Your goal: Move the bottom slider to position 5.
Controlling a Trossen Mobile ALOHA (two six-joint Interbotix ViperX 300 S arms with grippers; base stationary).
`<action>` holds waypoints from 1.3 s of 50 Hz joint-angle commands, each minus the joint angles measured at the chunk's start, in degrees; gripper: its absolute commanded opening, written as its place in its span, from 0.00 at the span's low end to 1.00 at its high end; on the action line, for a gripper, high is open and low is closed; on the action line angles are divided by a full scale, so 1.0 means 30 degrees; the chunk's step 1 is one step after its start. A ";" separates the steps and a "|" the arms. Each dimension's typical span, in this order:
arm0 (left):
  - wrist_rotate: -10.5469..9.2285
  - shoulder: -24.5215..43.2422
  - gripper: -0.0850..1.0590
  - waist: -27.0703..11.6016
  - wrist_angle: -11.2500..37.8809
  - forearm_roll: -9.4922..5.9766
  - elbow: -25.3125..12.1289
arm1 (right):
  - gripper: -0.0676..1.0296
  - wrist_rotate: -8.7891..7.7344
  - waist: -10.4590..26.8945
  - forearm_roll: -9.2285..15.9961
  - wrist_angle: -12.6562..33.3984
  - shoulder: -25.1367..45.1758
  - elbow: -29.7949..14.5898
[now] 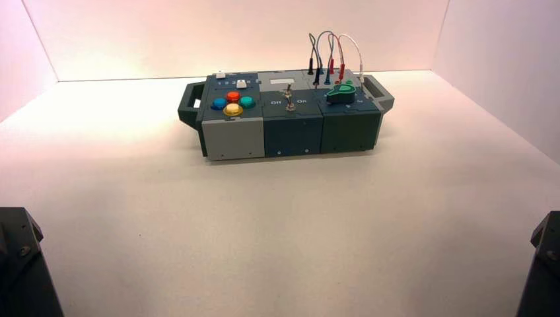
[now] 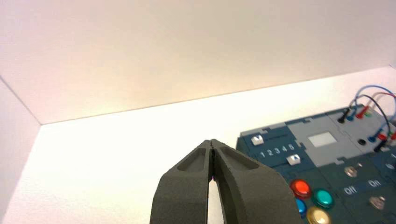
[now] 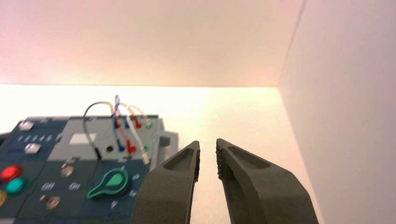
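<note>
Beside the numbers 1 to 5, bottom slider (image 2: 293, 159) plain in left wrist view, left gripper (image 2: 211, 145) fingers together, right gripper (image 3: 208, 143) fingers apart, both grippers outside high view

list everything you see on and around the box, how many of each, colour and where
box: one, grey and dark blue, on the white table
slider knobs: two, whitish, box's left panel, one nearer the back wall, the other in front
dome buttons: four, red, blue, green, yellow, left panel, in front of the sliders
display window: one, pale, middle, back part
toggle switches: two, metal, middle panel
rotary knob: one, green, right panel
wires: several, black, blue, red, white, back right
handles: two, dark left, grey right
left gripper: one, dark, left of the box, idle
right gripper: one, dark, right of the box, idle
</note>
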 commanded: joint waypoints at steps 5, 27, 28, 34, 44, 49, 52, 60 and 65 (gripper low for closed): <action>0.0234 0.0527 0.05 0.0146 0.1172 0.0059 -0.1201 | 0.20 0.0059 0.0557 0.0176 0.1611 0.0234 -0.1348; 0.1523 0.2109 0.05 0.0059 0.4336 0.0117 -0.2490 | 0.18 -0.0088 0.1377 0.0908 0.4863 0.0820 -0.2402; 0.1582 0.2080 0.05 0.0088 0.4570 0.0117 -0.2607 | 0.18 -0.0117 0.1465 0.0908 0.4951 0.0879 -0.2432; 0.1670 0.2021 0.05 0.0059 0.5449 0.0117 -0.3018 | 0.18 -0.0176 0.2461 0.0908 0.6211 0.1406 -0.2988; 0.1670 0.2227 0.05 0.0000 0.7441 0.0117 -0.3838 | 0.18 -0.0205 0.3193 0.1025 0.7412 0.1699 -0.3604; 0.1611 0.2227 0.05 -0.0029 0.8350 -0.0029 -0.4102 | 0.17 -0.0381 0.3193 0.1523 0.8086 0.1523 -0.3750; 0.1436 0.2227 0.05 -0.0117 0.8584 -0.0264 -0.4102 | 0.13 -0.0645 0.3223 0.1816 0.8350 0.1465 -0.3779; 0.0850 0.2256 0.05 -0.0557 0.8672 -0.0498 -0.4102 | 0.12 -0.1230 0.3223 0.2461 0.9053 0.1523 -0.4014; 0.0879 0.2402 0.05 -0.0703 0.8672 -0.0498 -0.4219 | 0.10 -0.1846 0.3252 0.3252 0.9697 0.1758 -0.4248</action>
